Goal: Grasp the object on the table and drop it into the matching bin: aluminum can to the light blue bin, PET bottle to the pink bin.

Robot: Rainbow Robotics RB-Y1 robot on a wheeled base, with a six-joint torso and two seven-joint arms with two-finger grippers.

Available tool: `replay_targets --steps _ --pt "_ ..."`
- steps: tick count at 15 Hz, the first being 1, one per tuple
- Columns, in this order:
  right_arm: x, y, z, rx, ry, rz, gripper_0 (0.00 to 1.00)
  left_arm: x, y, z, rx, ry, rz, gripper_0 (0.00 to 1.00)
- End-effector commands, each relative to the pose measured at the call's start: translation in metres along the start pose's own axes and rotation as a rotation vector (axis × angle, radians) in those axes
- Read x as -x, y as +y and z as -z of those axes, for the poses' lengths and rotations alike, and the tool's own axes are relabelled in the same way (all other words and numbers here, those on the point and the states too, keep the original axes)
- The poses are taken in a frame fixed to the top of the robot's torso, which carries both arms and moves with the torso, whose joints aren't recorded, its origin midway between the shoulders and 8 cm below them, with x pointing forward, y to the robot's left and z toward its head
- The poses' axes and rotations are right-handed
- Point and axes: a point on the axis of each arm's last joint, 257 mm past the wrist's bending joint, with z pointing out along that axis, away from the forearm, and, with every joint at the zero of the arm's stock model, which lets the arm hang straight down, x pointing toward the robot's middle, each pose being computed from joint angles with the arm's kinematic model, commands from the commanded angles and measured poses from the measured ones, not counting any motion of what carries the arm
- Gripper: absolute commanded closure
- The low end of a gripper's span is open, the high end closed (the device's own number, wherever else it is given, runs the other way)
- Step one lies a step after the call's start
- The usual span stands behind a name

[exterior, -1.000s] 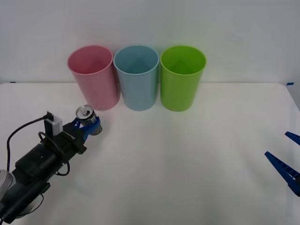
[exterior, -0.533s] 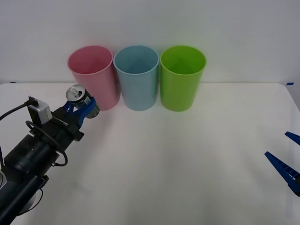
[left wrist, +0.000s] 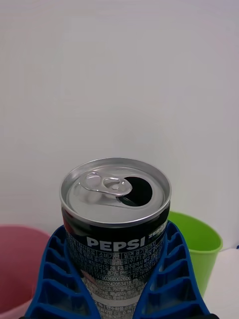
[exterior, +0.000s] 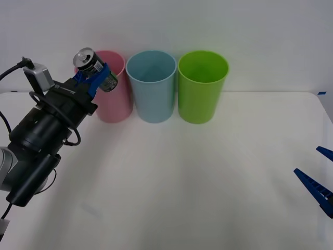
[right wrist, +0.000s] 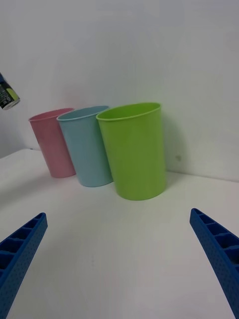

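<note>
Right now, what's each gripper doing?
Left gripper: closed on the small dark grey-black aluminum can, lifted beside the pink bin's rim.
Right gripper: open, holding nothing.

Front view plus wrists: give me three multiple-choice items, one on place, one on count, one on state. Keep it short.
1. Where is the can?
A. on the table
B. held up by the pink bin's rim
C. inside the green bin

2. How many bins stand in the row?
A. two
B. three
C. four

3. How is the right gripper?
A. open
B. shut on the can
C. shut on a bottle

Key: B, the left gripper holds the can at the pink bin; B, pink, blue bin, green bin; A, the right gripper has its jaws spread and empty.
</note>
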Motion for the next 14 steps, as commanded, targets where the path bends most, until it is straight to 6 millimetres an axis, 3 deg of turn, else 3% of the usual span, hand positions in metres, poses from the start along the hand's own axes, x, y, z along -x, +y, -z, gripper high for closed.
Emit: replay_targets --steps 1,4,14 --pt "0.000 0.000 0.000 0.000 0.000 0.000 0.00 0.000 0.005 -0.024 -0.004 0.004 -0.027 1.00" --pt "0.000 0.000 0.000 0.000 0.000 0.000 0.00 -0.004 0.013 -0.046 0.005 0.018 -0.070 1.00" --pt "0.000 0.000 0.000 0.000 0.000 0.000 0.00 -0.017 0.009 -0.129 -0.011 0.065 -0.164 1.00"
